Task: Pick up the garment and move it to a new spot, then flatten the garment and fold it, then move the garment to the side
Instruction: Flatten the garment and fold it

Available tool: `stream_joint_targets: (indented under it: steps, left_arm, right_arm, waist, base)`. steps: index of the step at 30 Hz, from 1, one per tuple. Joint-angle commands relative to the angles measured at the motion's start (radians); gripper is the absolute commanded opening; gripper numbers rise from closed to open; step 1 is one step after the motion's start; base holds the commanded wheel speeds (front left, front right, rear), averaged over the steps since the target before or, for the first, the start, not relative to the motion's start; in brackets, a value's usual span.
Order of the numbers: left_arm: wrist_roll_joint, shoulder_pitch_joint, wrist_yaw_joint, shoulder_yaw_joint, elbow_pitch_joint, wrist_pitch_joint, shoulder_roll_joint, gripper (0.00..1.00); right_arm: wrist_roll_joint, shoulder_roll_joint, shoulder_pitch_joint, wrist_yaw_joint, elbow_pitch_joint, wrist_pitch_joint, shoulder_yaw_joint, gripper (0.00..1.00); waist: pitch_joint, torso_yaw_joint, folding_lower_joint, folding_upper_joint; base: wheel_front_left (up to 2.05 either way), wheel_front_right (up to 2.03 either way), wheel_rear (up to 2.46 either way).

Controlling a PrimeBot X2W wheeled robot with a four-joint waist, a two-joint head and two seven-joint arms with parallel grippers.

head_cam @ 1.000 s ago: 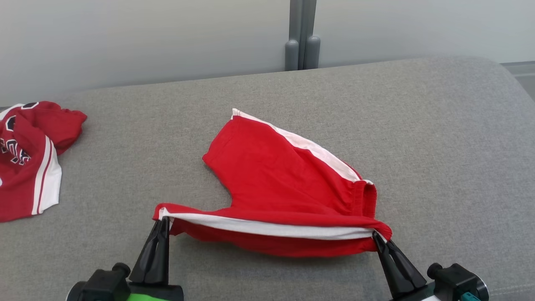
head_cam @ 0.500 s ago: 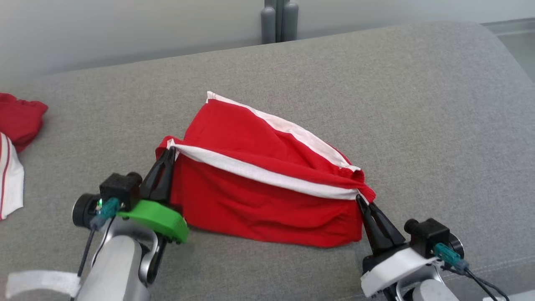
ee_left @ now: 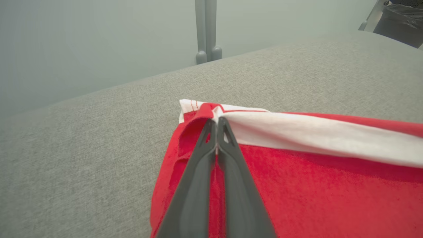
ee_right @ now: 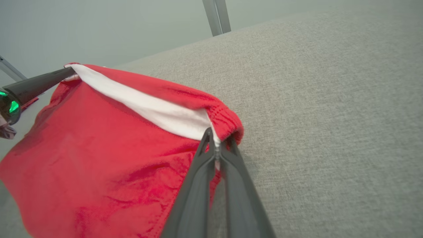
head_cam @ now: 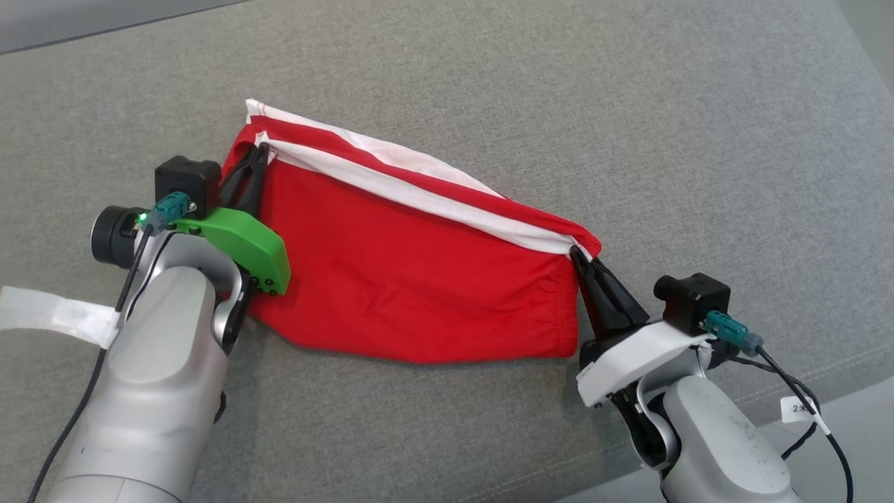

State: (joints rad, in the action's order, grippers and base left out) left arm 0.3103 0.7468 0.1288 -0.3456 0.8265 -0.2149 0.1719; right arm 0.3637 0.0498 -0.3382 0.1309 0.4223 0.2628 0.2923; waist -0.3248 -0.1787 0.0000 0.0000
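Grey cushion (head_cam: 698,140) carries everything. Red garment (head_cam: 419,279), shorts with a white stripe (head_cam: 391,185) down each side, lies mid-cushion doubled over. The top layer's stripe edge runs just short of the lower layer's stripe at the far side. Left end effector (head_cam: 257,155) is pinched tight on the top layer's leg-hem corner. Right end effector (head_cam: 578,253) is pinched tight on its waistband corner. The edge between them is pulled fairly straight. Looks like the fold step, near its end: the half is laid over but not yet let go. Next move: set both corners down flush on the lower stripe, release together, and back the fingers out along their own line so the top layer doesn't drag. After that, regrip for the shift to the side.
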Motion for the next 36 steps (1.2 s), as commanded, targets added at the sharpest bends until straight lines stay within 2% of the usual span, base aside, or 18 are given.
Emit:
stream_joint_targets:
  steps: [1,12,25,26,27,28,29,30,36]
  left_arm:
    - [0.009,0.038,0.002,-0.009,0.026,-0.009,0.006,0.00]
    - [0.028,0.178,0.002,-0.064,0.202,-0.028,0.020,0.00]
    - [0.038,0.214,-0.006,-0.059,0.269,-0.051,0.016,0.00]
    - [0.039,0.215,-0.007,-0.058,0.271,-0.052,0.015,0.00]
    - [0.043,0.216,-0.008,-0.056,0.274,-0.052,0.010,0.15]
    - [0.042,0.217,-0.009,-0.056,0.275,-0.051,0.006,0.43]
    - [0.043,0.217,-0.009,-0.055,0.275,-0.051,0.002,0.69]
    - [0.046,0.217,-0.010,-0.053,0.272,-0.051,-0.001,1.00]
    - [0.059,0.188,-0.017,-0.030,0.243,-0.051,-0.005,1.00]
  right_arm:
    - [0.014,0.002,-0.020,0.000,0.009,0.002,0.005,0.00]
    - [0.078,0.002,-0.070,0.000,0.056,0.002,0.055,0.00]
    - [0.081,0.003,-0.089,0.000,0.072,0.002,0.057,0.00]
    - [0.082,0.003,-0.093,0.000,0.072,0.002,0.056,0.11]
    - [0.082,0.003,-0.095,0.000,0.072,0.002,0.056,0.36]
    - [0.082,0.003,-0.096,0.000,0.073,0.002,0.054,0.62]
    - [0.081,0.003,-0.095,0.000,0.072,0.002,0.054,1.00]
    - [0.081,0.003,-0.094,0.000,0.069,0.002,0.052,1.00]
    - [0.056,0.002,-0.072,0.000,0.051,0.002,0.026,1.00]
  waist:
    - [-0.056,-0.052,0.0000,0.0000]
    - [-0.064,-0.065,0.0000,0.0000]
    - [-0.057,-0.039,0.0000,0.0000]
    - [-0.059,-0.040,0.0000,0.0000]
    - [-0.060,-0.040,0.0000,0.0000]
    - [-0.060,-0.040,0.0000,0.0000]
    - [-0.060,-0.040,0.0000,0.0000]
    - [-0.059,-0.040,0.0000,0.0000]
    - [-0.043,-0.033,0.0000,0.0000]
  base:
    - [0.00,0.00,0.00]
    - [0.00,0.00,0.00]
    - [0.00,0.00,0.00]
    - [0.00,0.00,0.00]
    - [0.00,0.00,0.00]
    - [0.00,0.00,0.00]
    - [0.00,0.00,0.00]
    - [0.00,0.00,0.00]
    - [0.00,0.00,0.00]
